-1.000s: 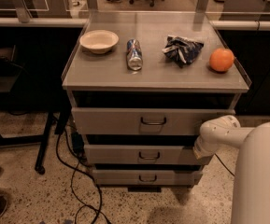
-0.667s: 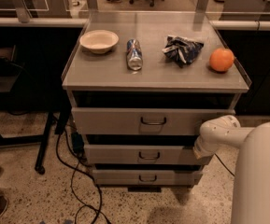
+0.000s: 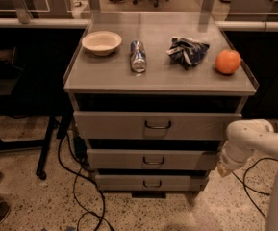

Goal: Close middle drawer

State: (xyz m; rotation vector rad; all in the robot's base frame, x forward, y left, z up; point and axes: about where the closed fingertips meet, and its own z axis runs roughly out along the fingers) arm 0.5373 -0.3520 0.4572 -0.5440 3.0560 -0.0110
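Grey counter (image 3: 177, 79) topped on a cabinet (image 3: 71, 110), middle drawer (image 3: 129, 159) seen partly out, gripper (image 3: 223, 169) placed at its right end, grip state cannot be told

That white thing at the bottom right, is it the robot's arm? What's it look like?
Yes. The arm is smooth white, made of thick rounded tubes with a bulbous joint; no cables or markings show. Its tool, tan-tipped, sits by the middle drawer at its right end.

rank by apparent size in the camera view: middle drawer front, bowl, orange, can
1. middle drawer
2. bowl
3. orange and can: look alike, not ranked

The claw is at that drawer's right end.
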